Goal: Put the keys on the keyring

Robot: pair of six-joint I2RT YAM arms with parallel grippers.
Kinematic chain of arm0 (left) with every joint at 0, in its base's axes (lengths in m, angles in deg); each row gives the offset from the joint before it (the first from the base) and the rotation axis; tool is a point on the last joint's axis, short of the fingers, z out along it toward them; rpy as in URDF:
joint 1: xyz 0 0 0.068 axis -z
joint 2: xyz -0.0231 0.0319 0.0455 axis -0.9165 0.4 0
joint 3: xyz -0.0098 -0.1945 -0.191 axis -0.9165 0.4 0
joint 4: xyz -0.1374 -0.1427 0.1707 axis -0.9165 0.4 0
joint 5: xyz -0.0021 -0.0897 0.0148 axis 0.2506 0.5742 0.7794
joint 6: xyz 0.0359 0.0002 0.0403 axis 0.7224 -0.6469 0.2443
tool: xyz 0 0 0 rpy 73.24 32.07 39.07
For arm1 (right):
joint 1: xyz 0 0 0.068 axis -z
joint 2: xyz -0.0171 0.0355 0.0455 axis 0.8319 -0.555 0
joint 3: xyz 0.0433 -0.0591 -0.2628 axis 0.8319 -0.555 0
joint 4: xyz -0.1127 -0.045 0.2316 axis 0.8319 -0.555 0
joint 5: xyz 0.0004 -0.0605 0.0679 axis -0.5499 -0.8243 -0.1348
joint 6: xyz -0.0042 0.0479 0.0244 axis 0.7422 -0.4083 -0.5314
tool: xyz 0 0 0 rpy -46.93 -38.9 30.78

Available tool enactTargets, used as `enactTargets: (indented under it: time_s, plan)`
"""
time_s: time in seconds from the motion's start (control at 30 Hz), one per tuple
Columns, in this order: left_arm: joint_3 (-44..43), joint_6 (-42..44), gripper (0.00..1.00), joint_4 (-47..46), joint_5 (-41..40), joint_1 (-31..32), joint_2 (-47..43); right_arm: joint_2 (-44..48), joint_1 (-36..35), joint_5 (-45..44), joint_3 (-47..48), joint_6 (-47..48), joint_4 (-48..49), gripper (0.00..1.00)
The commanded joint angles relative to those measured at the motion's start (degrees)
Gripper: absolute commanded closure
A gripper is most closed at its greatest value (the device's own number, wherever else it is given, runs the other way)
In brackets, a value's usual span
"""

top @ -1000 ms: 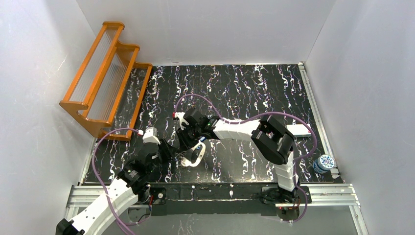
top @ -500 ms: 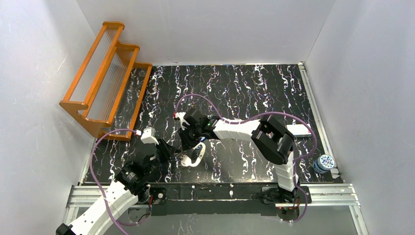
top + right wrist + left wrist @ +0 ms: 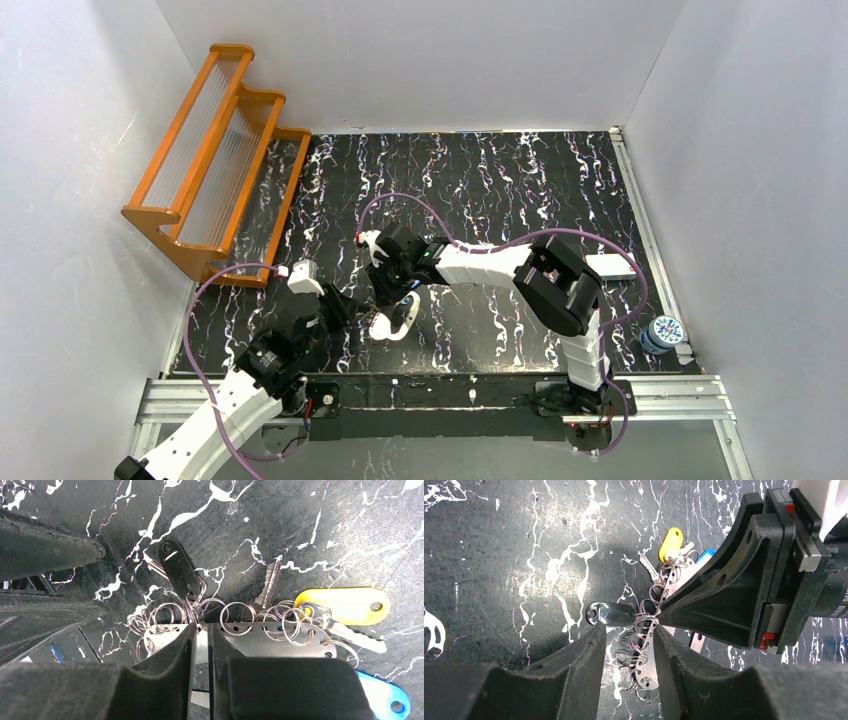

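- Two arms meet over the near-left part of the dark marbled table. An orange rack stands well apart at the far left.
- Right tool: my jaws are nearly together at a wire ring on the keyring's strip, nearer its bare-ringed end than its key-laden end.
- Left tool: my jaws stand part open above and short of the strip's near end. The wire rings lie beyond the gap, and I see no clamping.
- Keyring: a flat silver strip with a row of punched holes, each hole carrying a thin wire ring. Its long axis runs crosswise to my right tool and roughly in line with my left tool's reach.
- Black tag: it lies just beside the strip, close to my left finger, and seems to hang from a ring.
- Yellow-headed key, blue-headed key and a bare metal key cluster at the strip's far end, away from my left tool. I see no green one.
- Judgement: the right tool is at a ring on the strip, and the left tool is nearer the empty rings.
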Motion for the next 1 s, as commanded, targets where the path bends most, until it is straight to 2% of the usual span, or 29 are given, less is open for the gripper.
enactTargets:
  time_s: [0.0,0.27,0.97]
  plan:
    - [-1.03,0.37,0.62,0.92,-1.12,0.24,-0.17,-0.58,-0.15,-0.74,1.27,1.44,-0.76,0.78]
    - [-0.95,0.36,0.62,0.73,-1.11,0.24,-0.04,-1.25,-0.17,0.39,2.18,1.53,-1.01,0.79]
    - [-0.64,0.43,0.61,-0.43,-1.07,0.24,0.81,-2.58,-1.37,2.47,4.5,3.47,-0.32,0.71]
